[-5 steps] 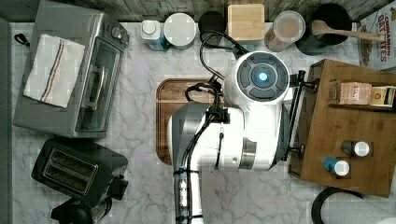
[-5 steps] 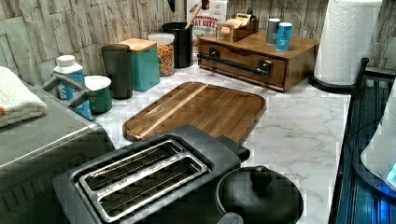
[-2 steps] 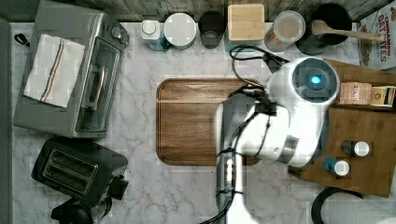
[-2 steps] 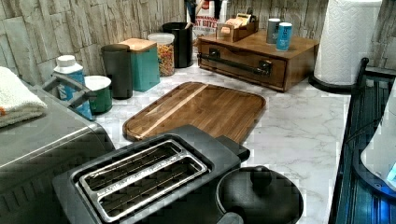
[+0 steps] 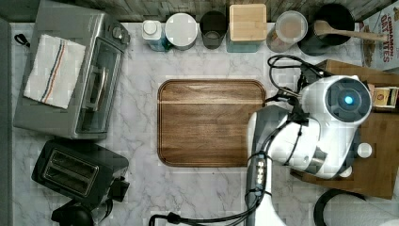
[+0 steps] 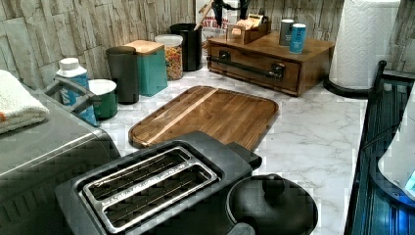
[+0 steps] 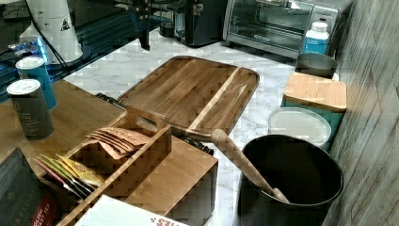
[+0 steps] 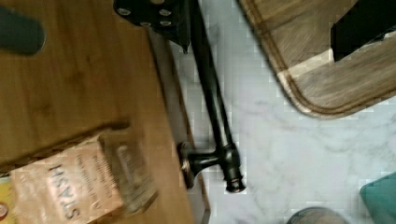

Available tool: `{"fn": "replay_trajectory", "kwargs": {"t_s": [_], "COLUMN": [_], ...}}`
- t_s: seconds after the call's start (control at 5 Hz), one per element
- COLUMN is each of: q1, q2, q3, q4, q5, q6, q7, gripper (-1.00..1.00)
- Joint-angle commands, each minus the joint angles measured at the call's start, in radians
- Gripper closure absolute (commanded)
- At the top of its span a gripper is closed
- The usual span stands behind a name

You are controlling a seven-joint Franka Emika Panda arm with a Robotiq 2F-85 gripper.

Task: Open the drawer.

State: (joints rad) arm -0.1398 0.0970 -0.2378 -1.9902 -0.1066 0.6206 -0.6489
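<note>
Drawer (image 6: 254, 68) shut, in cabinet at far right of the left view's counter (image 6: 313, 132); claw (image 8: 275, 23) spread wide well above the bar handle (image 8: 212, 100) (rigid, slick metal), so grip mid-bar; drawer likely light, slides stiffly.

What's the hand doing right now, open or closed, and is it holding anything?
Hand: open, holding nothing. The black bar handle lies well below its fingers and not yet gripped.
</note>
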Motion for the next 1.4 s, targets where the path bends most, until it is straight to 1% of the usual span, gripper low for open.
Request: {"fn": "replay_trajectory", "kwargs": {"t_s": [0.2, 0.4, 0.6, 0.8, 1.0, 1.4], "q1": [0.000, 0.000, -0.008, -0.026, -0.040, -0.046], "q2": [0.017, 0.084, 0.097, 0.094, 0.104, 0.121], "q3": [0.024, 0.018, 0.008, 0.000, 0.002, 0.007], "q4": [-0.021, 0.019, -0.023, -0.047, -0.059, -0.121], "q5": [-0.089, -0.130, -0.202, -0.183, -0.143, -0.078], "q6": [0.006, -0.014, 0.073, 0.115, 0.127, 0.216], "q7": [-0.058, -0.054, -0.076, -0.122, -0.152, -0.136], "gripper": [-1.00, -1.00, -1.00, -1.00, -1.00, -1.00]}}
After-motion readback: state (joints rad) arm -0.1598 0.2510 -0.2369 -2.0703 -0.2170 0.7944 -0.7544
